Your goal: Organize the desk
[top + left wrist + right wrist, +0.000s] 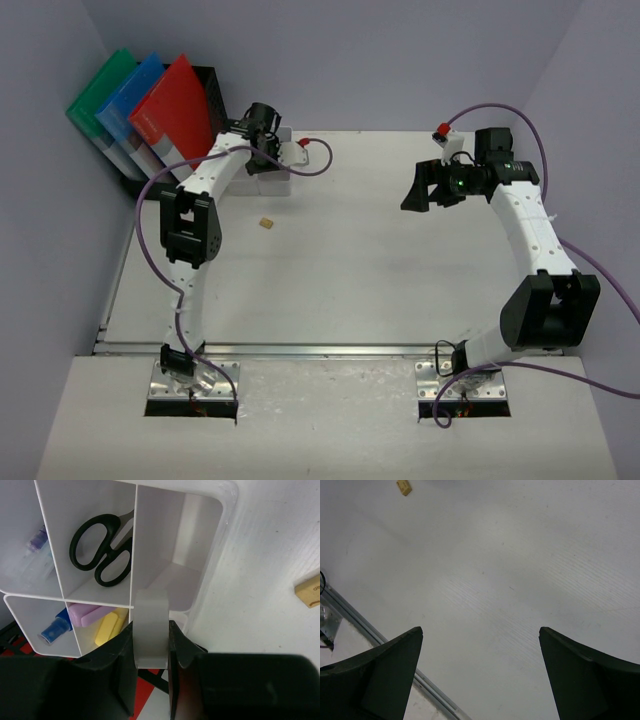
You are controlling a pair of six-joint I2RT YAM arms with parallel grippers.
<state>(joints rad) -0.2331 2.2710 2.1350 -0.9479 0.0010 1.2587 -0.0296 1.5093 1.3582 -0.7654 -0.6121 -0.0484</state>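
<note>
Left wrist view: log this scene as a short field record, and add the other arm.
left gripper: shut on tape roll
tape roll: held over the tray, by its empty compartment
scissors: lying in a tray compartment
wooden block: loose on the desk
right gripper: open, above the desk

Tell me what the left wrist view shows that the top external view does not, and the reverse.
Only the left wrist: black scissors inside a compartment, and a pale roll clamped in the left gripper. Only the top external: the green folder, the blue folder and the open right gripper. Both: the white tray, the small tan block and the desk.
</note>
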